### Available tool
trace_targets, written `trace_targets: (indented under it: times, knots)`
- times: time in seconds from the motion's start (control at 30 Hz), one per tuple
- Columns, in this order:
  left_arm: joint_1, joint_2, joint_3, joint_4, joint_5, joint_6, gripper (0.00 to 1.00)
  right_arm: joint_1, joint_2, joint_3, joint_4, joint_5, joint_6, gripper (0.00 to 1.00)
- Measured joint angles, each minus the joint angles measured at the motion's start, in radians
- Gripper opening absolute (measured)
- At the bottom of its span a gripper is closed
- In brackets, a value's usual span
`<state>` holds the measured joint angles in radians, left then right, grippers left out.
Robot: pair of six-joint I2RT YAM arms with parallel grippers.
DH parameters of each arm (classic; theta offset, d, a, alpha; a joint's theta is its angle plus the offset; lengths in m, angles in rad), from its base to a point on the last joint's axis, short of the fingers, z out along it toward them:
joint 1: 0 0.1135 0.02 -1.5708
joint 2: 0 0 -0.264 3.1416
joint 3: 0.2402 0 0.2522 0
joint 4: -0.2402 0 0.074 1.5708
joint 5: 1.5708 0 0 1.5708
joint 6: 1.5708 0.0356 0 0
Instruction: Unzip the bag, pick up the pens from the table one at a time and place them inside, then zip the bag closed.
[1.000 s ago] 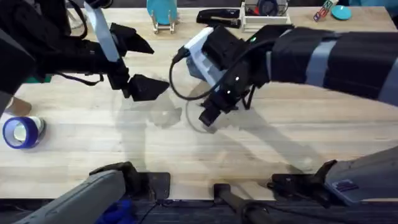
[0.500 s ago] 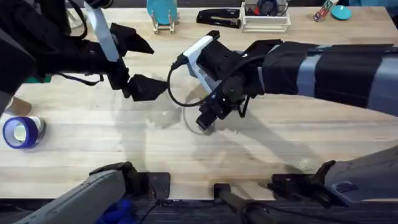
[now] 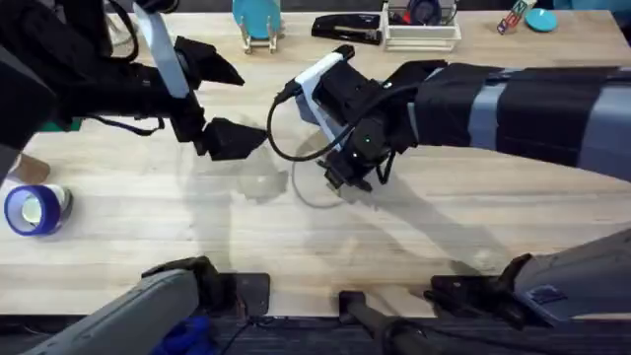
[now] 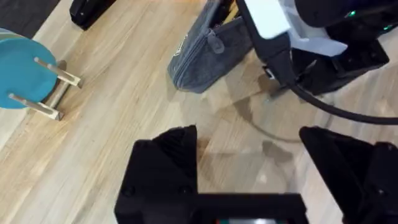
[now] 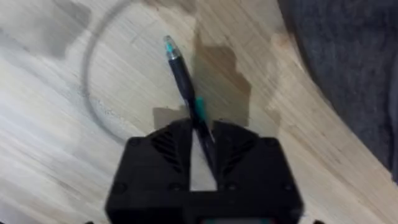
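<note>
Your right claw (image 5: 202, 149) is closing around the pen (image 5: 185, 84) above the pale plank counter (image 3: 118, 237), just beside the grey bag (image 4: 205, 53); your left claw (image 4: 249, 165) hangs wide open.

Pale plank tabletop (image 3: 118, 247); far edge: black stapler (image 3: 347, 27), teal stand (image 3: 257, 18); blue tape roll (image 3: 32, 209) left

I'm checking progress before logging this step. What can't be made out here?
- Soft grey fabric pouch: in the left wrist view, the right arm covers its far end, partly hiding the zipper opening.
- Slim dark pen: in the right wrist view, its rear end vanishes between the right gripper fingers.
- Overhead: the right arm hides both.
</note>
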<state>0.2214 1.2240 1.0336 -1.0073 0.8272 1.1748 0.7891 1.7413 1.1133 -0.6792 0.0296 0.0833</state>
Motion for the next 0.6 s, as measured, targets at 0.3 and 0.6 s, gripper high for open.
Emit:
trace_targets:
  times: [0.3, 0.6]
  knots:
    - [0.0, 0.0, 0.0, -0.003, 0.0, 0.0, 0.993, -0.008, 0.0, 0.003, -0.003, -0.016, 0.003, 0.043]
    - [0.0, 0.0, 0.0, -0.003, 0.0, 0.0, 0.994, -0.044, 0.017, 0.029, -0.034, -0.059, 0.003, 0.034]
